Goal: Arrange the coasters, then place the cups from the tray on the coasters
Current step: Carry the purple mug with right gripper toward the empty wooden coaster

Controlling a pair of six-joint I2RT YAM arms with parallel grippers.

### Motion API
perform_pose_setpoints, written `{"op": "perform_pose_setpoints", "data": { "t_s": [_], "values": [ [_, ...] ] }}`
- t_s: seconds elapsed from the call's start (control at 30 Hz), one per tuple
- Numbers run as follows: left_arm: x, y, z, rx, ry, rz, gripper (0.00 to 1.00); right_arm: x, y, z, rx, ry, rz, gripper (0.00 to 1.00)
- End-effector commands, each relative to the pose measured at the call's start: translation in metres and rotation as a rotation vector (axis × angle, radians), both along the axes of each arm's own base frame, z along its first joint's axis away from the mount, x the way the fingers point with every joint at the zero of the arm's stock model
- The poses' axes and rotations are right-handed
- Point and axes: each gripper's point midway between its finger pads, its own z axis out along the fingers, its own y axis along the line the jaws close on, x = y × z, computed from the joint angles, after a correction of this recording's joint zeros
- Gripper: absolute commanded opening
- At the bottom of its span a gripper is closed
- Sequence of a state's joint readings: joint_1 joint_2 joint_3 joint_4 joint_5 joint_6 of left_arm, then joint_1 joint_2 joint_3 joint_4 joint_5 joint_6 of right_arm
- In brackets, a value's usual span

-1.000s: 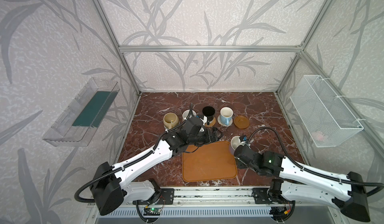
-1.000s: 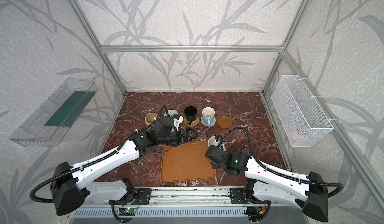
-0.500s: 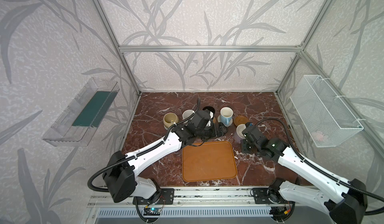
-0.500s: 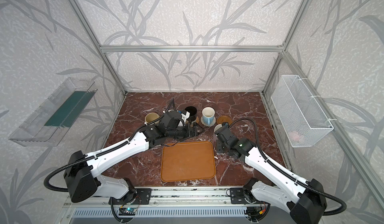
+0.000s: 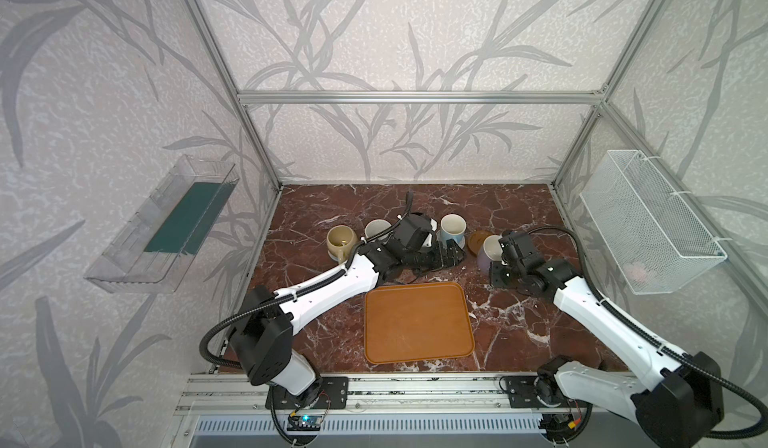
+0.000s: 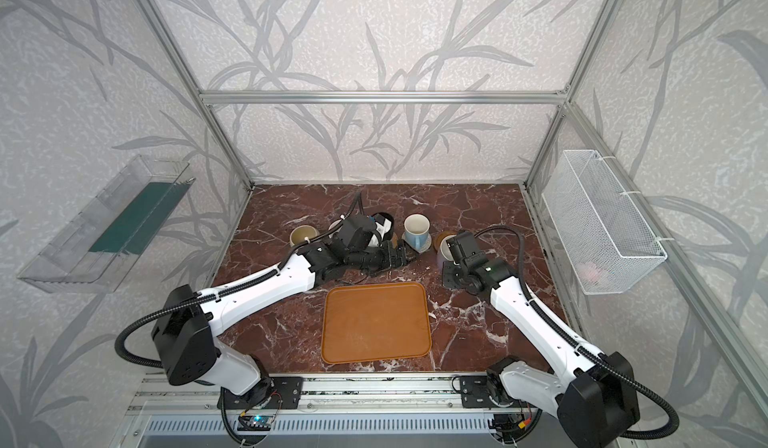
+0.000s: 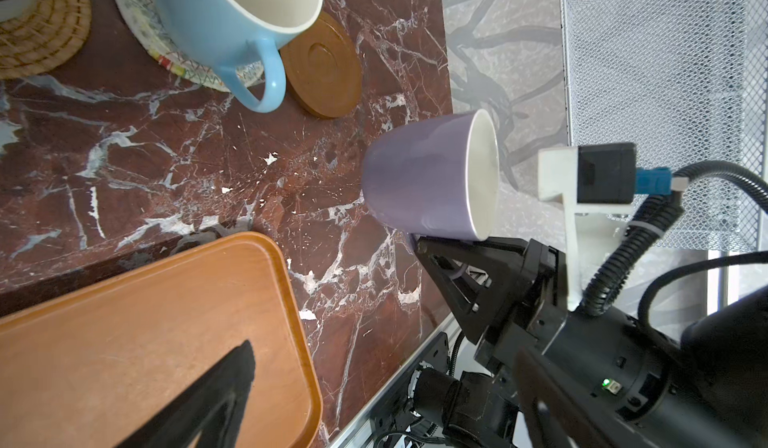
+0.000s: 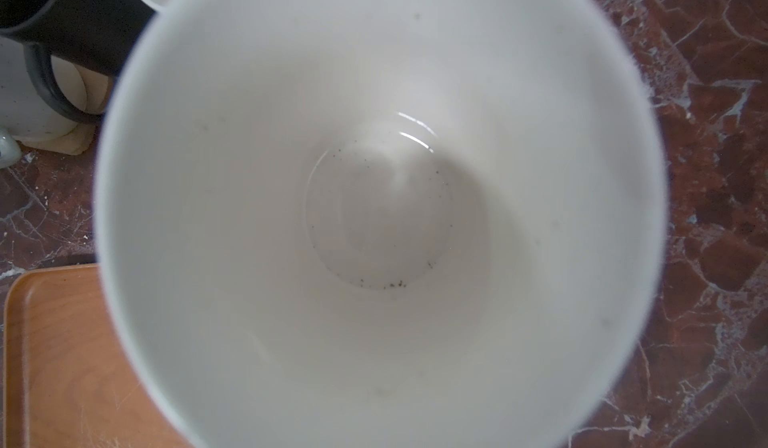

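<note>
One cup aloft: the lavender cup (image 7: 424,184) hangs over the counter (image 7: 208,167), just beside the bare wooden disc (image 7: 322,72) and not yet on it.
Right gripper: the right gripper (image 7: 420,245) is pressed together, pinching the cup at its side. The handle itself is hidden.
Left gripper: the left gripper (image 5: 456,255) is spread and empty, raised between the tray (image 5: 417,321) and the light blue cup (image 7: 232,22).
Risk, neighbour: the blue cup stands beside the disc, so a careless descent could knock it.
Risk, grip: a side pinch may let the cup swing and land half off the disc.
Risk, arms: the two grippers are near each other and could clip.
Left wrist view alone: the gap between cup and disc.
Right wrist view alone: dark specks in the cup's white bottom, with the disc hidden.
Top views alone: the beige cup (image 5: 340,238) at the row's far end.
</note>
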State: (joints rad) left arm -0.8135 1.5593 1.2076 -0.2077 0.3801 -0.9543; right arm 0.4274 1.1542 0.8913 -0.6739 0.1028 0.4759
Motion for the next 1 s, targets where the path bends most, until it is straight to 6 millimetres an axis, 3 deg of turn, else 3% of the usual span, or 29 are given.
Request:
{"op": "perform_pose_setpoints", "data": {
  "t_s": [0.0,0.5,0.97],
  "values": [
    [0.009,-0.012,0.013,-0.047,-0.027,-0.006,0.99,0.028,0.007,0.029,0.045,-0.107,0.017,0.0],
    [0.034,-0.03,0.015,0.001,-0.059,-0.028,0.99,0.07,0.001,0.019,0.088,-0.098,-0.036,0.0],
    [0.08,-0.042,0.01,-0.002,-0.122,0.112,0.98,0.104,-0.02,-0.002,-0.019,-0.025,-0.009,0.0]
  ]
}}
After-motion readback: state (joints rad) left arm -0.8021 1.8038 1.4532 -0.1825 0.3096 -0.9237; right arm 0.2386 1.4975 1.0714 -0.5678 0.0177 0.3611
